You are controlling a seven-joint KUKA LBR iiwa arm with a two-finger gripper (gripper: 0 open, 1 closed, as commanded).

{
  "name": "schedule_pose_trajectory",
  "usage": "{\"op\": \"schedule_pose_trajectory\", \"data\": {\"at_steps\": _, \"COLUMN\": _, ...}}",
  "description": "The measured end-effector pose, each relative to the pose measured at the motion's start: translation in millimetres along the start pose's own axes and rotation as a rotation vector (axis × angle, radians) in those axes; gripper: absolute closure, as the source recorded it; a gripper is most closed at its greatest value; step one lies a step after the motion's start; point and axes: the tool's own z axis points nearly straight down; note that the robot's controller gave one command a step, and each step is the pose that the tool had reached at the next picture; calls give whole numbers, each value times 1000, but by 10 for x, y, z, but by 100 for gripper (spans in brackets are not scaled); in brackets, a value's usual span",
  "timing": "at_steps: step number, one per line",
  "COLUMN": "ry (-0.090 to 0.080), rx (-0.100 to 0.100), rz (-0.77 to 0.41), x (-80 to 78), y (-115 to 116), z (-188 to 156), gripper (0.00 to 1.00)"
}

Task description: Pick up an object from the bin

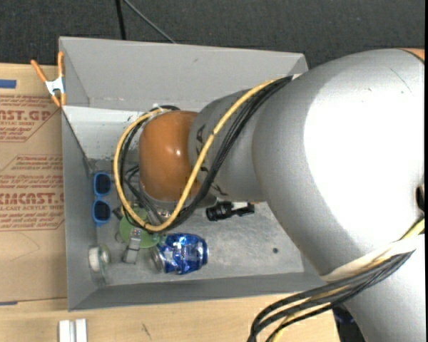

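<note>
The green thing lies flat on the bin floor, near the lower left corner of the bin. Most of it is hidden, so I cannot tell what kind of thing it is. The gripper is right on top of it. Just a small grey bit of the gripper pokes out, and I cannot tell if the pincer is apart or together, or if it has hold of the green thing.

A round orange cover on the wrist sits above the gripper and hides it. Yellow and black cables loop around the cover.

Just beside the gripper, to the right, is a shiny blue dented drink can. Any print on it is too small to read. To the left, in the corner, is a small clear round thing. Blue sunglasses lean by the left wall. A small black thing peeks out from under the arm.

The big grey arm covers the right side of the bin.
</note>
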Motion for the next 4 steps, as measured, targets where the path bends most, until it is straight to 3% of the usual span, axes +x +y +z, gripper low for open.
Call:
{"op": "schedule_pose_trajectory", "data": {"at_steps": 1, "ry": -4, "rx": -3, "rz": -1, "x": -8, "y": 10, "z": -22, "gripper": 100}}
{"op": "schedule_pose_trajectory", "data": {"at_steps": 2, "ry": -15, "rx": -6, "rz": 18, "x": -320, "y": -149, "z": -1132, "gripper": 100}}
{"op": "schedule_pose_trajectory", "data": {"at_steps": 3, "ry": -16, "rx": -7, "rz": 50, "x": -362, "y": -195, "z": -3593, "gripper": 100}}
{"op": "schedule_pose_trajectory", "data": {"at_steps": 4, "ry": -3, "rx": 1, "rz": 163, "x": -175, "y": -311, "z": -2903, "gripper": 100}}
